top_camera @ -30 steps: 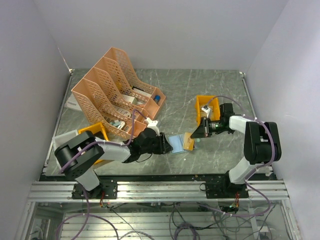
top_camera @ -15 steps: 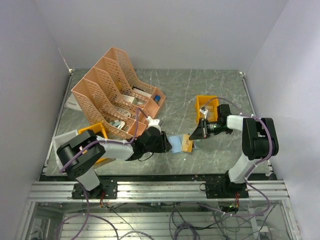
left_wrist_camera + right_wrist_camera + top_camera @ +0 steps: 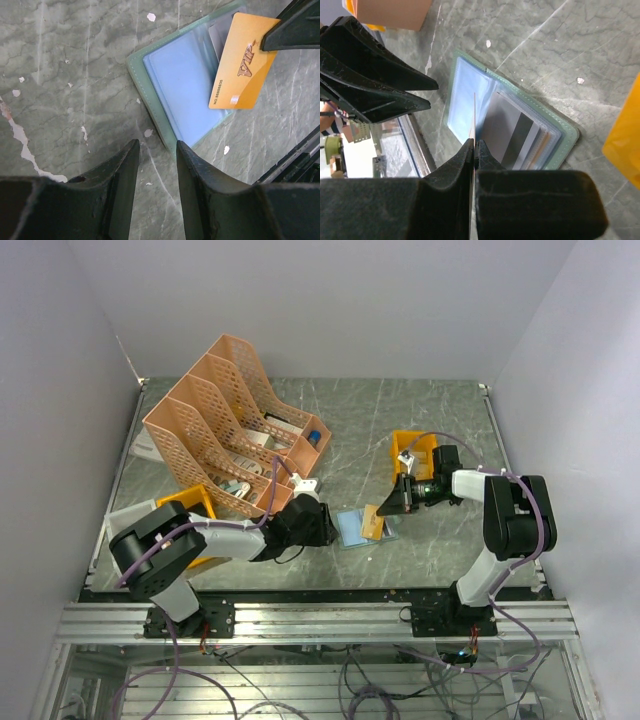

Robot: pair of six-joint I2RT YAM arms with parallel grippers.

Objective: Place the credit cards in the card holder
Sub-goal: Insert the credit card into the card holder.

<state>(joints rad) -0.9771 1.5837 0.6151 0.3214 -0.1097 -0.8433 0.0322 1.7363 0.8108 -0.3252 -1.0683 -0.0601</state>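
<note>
Card holder lies open on table. Right gripper is clamped on 1 orange credit card above it. Left gripper stands parted and empty, just beside its left edge.

I log these, all placed from the card holder, which lies open:
- left gripper, just left of it
- right gripper, at its right edge, pinching an orange card over it
- yellow bin, behind and right
- rack, behind and well left

Bright, even diffuse light; soft shadows; right tool blurred near lens.
</note>
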